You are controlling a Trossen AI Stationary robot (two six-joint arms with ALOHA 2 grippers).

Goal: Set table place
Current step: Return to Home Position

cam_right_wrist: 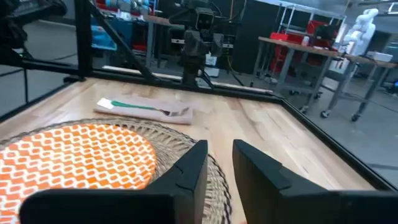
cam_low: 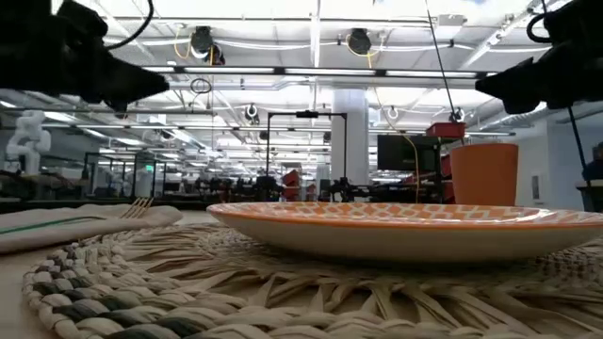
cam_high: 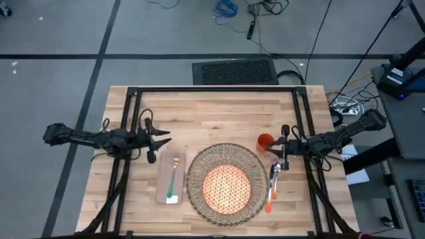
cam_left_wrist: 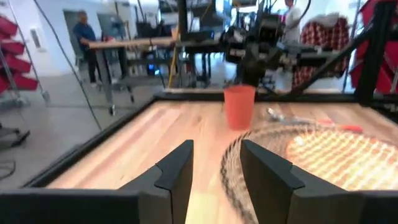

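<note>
The left end effector [cam_high: 159, 140] and right end effector [cam_high: 280, 147] hover open and empty above the surface [cam_high: 219, 113], either side of the placemat [cam_high: 196, 175].

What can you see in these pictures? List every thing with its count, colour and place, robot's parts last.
table: one, light wood with black frame, under everything.
mat: one, brown woven, table's front centre.
plate: one, orange-patterned, on the mat.
napkin: one, beige, left of the mat.
fork: one, green handle, on the napkin.
cup: one, orange, beyond the mat's right edge.
cutlery: number unclear, orange handles, right of the mat.
people: two, blue and white tops, room behind.
left tool: one, dark, open, left of the napkin.
right tool: one, dark, open, beside the cup.
</note>
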